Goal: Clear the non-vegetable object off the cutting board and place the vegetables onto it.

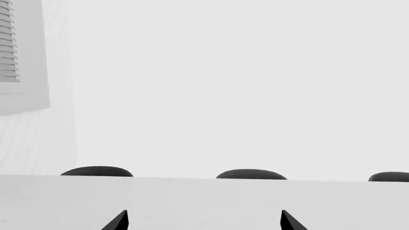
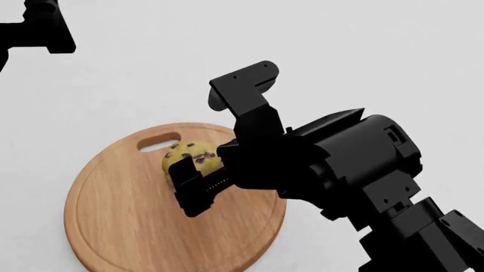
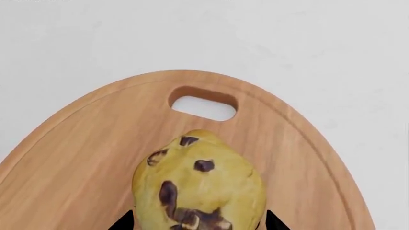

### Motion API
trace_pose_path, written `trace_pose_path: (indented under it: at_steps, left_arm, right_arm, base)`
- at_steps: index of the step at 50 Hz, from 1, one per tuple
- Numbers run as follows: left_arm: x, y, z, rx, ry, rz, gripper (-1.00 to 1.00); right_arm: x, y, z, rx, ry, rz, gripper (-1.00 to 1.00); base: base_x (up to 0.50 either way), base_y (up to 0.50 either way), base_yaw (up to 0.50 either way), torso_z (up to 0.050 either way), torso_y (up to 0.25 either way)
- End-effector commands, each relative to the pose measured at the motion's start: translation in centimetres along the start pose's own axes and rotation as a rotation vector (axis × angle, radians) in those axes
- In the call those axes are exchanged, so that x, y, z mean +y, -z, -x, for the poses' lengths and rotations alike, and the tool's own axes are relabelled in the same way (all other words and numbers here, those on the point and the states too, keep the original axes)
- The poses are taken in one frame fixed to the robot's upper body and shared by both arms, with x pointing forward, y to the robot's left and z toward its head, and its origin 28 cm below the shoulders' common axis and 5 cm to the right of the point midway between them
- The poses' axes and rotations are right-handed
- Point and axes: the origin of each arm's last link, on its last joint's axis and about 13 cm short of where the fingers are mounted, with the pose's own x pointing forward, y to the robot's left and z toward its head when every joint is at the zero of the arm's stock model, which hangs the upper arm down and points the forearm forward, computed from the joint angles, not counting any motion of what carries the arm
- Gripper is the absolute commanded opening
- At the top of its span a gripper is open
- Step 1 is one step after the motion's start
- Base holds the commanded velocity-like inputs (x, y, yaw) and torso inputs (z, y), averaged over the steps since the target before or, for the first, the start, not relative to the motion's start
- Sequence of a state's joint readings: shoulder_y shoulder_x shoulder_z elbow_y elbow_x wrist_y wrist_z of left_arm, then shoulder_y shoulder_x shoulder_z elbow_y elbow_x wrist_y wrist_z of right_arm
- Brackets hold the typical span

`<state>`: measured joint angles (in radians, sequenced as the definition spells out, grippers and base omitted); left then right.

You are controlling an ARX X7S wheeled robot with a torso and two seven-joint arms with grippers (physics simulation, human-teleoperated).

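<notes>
Head view looks steeply down on the board (image 2: 121,226) and right arm, at middling range. Right wrist view sits close above the board (image 3: 76,143), facing its handle slot; both share it. Left wrist view faces level across a white table (image 1: 204,201).

The black right gripper (image 2: 198,184) is hiding part of the yellowish chip-dotted muffin lump (image 2: 189,157); the frame edge is cutting off the round light-wood cutting board (image 2: 113,226) at its near rim.
</notes>
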<state>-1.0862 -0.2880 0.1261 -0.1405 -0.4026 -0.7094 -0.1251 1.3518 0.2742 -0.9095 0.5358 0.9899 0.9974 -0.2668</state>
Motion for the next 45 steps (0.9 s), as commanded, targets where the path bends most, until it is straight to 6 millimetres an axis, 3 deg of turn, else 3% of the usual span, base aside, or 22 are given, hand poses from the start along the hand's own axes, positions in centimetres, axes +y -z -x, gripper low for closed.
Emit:
trace_pose_path:
  at_steps: [1, 22, 36, 45]
  left_arm:
    - [0.0, 0.1, 0.0, 0.000, 0.000, 0.002, 1.00]
    - [0.1, -0.4, 0.1, -0.010, -0.001, 0.007, 1.00]
    - [-0.1, -0.9, 0.1, -0.020, 0.008, 0.012, 1.00]
    - [-0.1, -1.2, 0.2, -0.024, 0.009, 0.016, 1.00]
  right_arm:
    - [0.0, 0.7, -0.2, 0.027, 0.011, 0.012, -1.00]
    - [0.6, -1.3, 3.3, -0.028, 0.058, 0.050, -1.00]
    - [0.3, -1.1, 6.7, -0.060, 0.156, 0.020, -1.00]
    - [0.2, 0.5, 8.9, -0.093, 0.227, -0.034, -1.00]
  base:
    - [0.00, 0.00, 0.00, 0.000, 0.000]
    - [0.00, 0.00, 0.00, 0.000, 0.000]
    - [0.00, 0.00, 0.00, 0.000, 0.000]
    - [0.00, 0.00, 0.00, 0.000, 0.000]
